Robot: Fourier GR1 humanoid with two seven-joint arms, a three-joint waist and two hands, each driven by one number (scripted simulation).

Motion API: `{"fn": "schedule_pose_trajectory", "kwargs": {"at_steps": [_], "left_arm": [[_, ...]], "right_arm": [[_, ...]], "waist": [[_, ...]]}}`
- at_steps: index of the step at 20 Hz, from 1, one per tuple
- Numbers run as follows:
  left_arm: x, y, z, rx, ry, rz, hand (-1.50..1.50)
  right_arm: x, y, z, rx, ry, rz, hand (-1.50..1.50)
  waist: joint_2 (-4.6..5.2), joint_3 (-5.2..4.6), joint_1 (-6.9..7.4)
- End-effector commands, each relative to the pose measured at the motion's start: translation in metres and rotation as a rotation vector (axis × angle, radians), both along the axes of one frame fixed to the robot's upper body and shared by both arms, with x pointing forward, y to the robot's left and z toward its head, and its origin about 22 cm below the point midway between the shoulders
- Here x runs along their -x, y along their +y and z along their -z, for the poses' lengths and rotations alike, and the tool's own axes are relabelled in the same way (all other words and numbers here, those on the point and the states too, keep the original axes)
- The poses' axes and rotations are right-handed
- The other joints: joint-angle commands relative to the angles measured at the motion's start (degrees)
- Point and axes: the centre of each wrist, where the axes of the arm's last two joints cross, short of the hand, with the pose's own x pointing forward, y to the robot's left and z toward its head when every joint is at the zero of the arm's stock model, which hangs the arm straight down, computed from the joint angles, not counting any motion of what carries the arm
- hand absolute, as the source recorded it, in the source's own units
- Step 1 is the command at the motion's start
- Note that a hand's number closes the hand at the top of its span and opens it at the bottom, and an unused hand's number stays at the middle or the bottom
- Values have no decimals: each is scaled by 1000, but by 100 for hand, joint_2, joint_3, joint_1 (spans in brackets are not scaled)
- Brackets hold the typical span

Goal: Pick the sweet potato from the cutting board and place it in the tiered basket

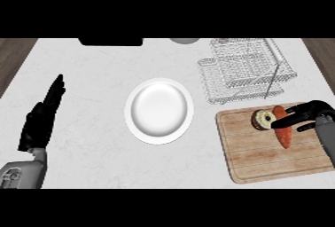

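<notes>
Left hand sits nearest at 8 o'clock, fingers straight and idle, plate dead centre, tiered basket at 2 o'clock, and at 3 o'clock the right hand curls around the sweet potato on the cutting board, which looks stiff, tapered and probably smooth, so I'd grab the fat middle.

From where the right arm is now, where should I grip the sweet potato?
Grip the sweet potato across its thicker upper half, coming from the right, where the right robot hand already curls. It lies lengthwise on the cutting board, and a bagel crowds its left.
</notes>
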Motion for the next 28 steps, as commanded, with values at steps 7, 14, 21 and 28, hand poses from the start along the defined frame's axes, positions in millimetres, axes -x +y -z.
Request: {"fn": "schedule_pose_trajectory", "kwargs": {"at_steps": [7, 14, 21, 28], "left_arm": [[-1, -5, -10, -2, -6, 2, 0], [-9, -27, 2, 10, 3, 100, 0], [-12, -13, 8, -1, 34, 15, 0], [13, 0, 4, -11, 1, -4, 0]], "right_arm": [[-15, 80, -7, -68, -181, -84, 150], [6, 298, -52, 25, -459, -911, 150], [68, 358, -92, 10, -933, -807, 150], [89, 363, -156, 131, -1153, -657, 150]], "waist": [[5, 64, -8], [5, 33, 622], [-20, 60, 15], [-15, 66, -2]]}}
